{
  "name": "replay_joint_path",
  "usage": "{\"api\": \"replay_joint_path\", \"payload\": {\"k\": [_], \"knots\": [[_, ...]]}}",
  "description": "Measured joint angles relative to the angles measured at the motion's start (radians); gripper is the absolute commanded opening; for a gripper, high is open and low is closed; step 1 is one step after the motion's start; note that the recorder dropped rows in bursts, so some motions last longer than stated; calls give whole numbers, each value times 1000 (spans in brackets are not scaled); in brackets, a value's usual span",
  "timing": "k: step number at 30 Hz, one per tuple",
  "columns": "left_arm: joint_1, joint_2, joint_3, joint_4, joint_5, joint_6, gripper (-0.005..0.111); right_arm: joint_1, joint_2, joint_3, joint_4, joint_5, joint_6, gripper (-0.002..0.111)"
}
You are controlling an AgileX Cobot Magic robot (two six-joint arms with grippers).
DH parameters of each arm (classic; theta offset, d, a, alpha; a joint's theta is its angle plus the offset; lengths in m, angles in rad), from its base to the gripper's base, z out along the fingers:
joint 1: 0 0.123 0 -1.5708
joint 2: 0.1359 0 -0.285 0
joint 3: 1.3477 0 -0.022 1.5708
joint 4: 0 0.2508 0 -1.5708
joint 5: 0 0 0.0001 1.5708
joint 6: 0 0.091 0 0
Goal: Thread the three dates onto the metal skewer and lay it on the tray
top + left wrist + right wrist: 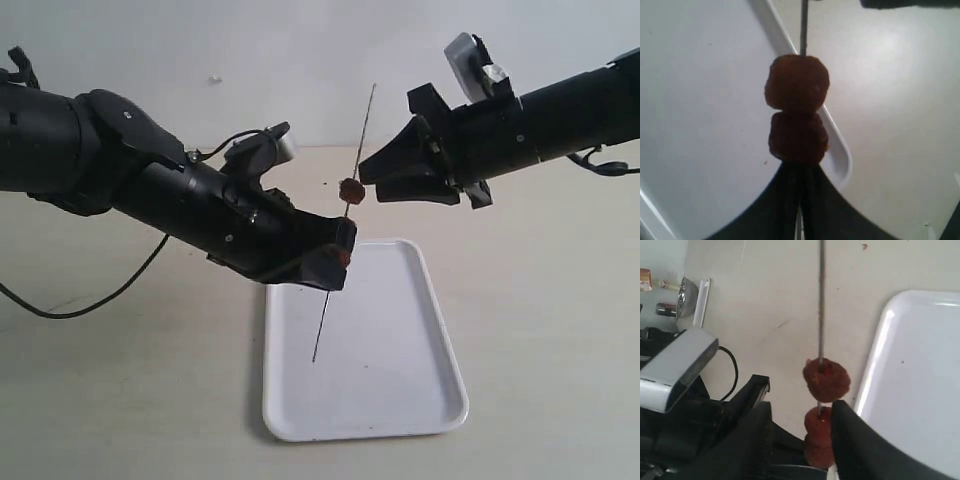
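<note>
My left gripper (pixel 340 252) is shut on the metal skewer (pixel 362 135) and holds it steeply tilted over the white tray (pixel 400 400). The skewer's lower tip hangs just above the tray. Three dates are threaded on it. Two (pixel 819 422) (pixel 819 452) are stacked against the left fingers, and the top date (pixel 350 190) sits apart higher up. My right gripper (pixel 366 180) is open beside that top date, with the skewer just beyond its fingertips (pixel 850 430). The left wrist view shows two dates (pixel 797 82) (pixel 797 137) in front of the left gripper (pixel 799 167).
A black cable (pixel 100 300) trails on the table under the left arm. The left arm's wrist camera (pixel 675 365) is close to the right gripper. A metal bowl (pixel 685 297) and small items lie at the table's far side. A brown crumb (pixel 864 246) lies on the table.
</note>
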State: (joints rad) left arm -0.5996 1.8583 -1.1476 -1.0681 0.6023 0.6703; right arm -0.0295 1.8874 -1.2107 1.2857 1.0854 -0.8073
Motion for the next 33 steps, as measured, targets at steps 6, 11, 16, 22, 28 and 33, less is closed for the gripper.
{"api": "replay_joint_path", "payload": {"k": [6, 11, 16, 22, 28, 33], "knots": [[0, 0, 0, 0, -22, 58, 0, -44, -104, 0, 4, 32, -19, 40], [-36, -42, 0, -4, -104, 186, 0, -145, -234, 0, 4, 74, -19, 40], [-58, -81, -6, -52, -156, 158, 0, -183, -321, 0, -5, 77, 4, 40], [-58, -48, -6, 213, -6, -323, 5, -183, -375, 0, -51, 86, 33, 40], [-58, 70, -6, 252, 56, -460, 39, -183, -376, 0, -86, 86, 47, 40], [-58, 131, -6, 191, 64, -464, 45, -183, -376, 0, -92, 86, 47, 40]]}}
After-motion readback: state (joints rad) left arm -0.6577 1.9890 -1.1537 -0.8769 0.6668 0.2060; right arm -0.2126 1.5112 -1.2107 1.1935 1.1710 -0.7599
